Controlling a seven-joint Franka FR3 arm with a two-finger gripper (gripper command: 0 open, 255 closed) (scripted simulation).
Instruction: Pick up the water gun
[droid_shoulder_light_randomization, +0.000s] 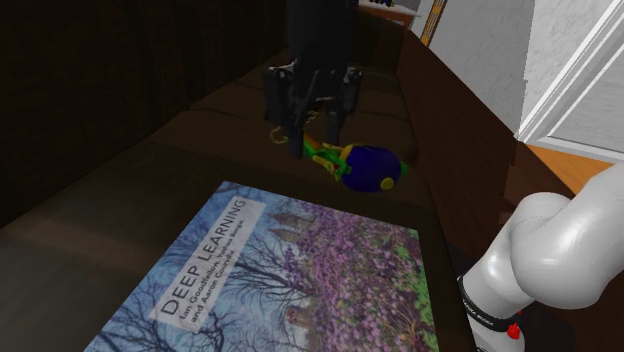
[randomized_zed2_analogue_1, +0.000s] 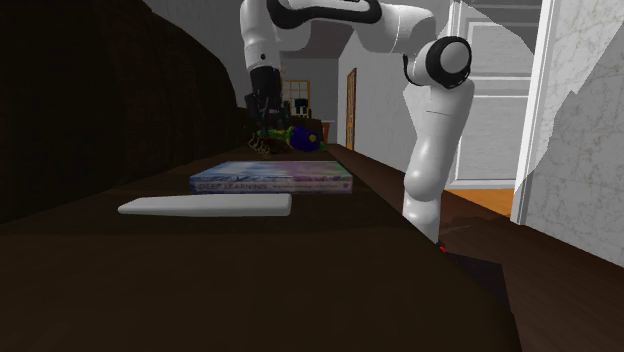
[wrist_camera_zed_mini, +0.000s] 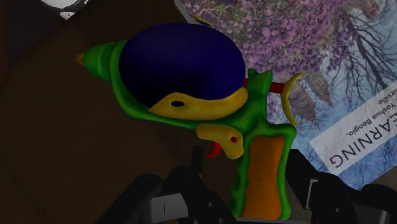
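Straddling the grip of the water gun (wrist_camera_zed_mini: 184, 70), the black gripper (wrist_camera_zed_mini: 254, 184) has its fingers (wrist_camera_zed_mini: 196, 167) apart, one on each side of the orange-and-green handle. A dark gap shows between handle and finger on one side, so nothing is clamped.

Gun: green body, dark blue dome tank, yellow trim, red trigger. In the shoulder view it (droid_shoulder_light_randomization: 372, 167) lies on the dark brown surface (droid_shoulder_light_randomization: 120, 210) just past the far edge of a "Deep Learning" book (droid_shoulder_light_randomization: 300, 270), with the gripper (droid_shoulder_light_randomization: 305, 135) down over its left end. Whether the gun touches the book, I cannot tell.

Second exterior view: the gun (randomized_zed2_analogue_1: 288, 133) sits far back beyond the book (randomized_zed2_analogue_1: 270, 178); a flat white slab (randomized_zed2_analogue_1: 205, 206) lies nearer, left of centre. The white arm (randomized_zed2_analogue_1: 430, 120) arches over from the right, before a white door (randomized_zed2_analogue_1: 500, 100).
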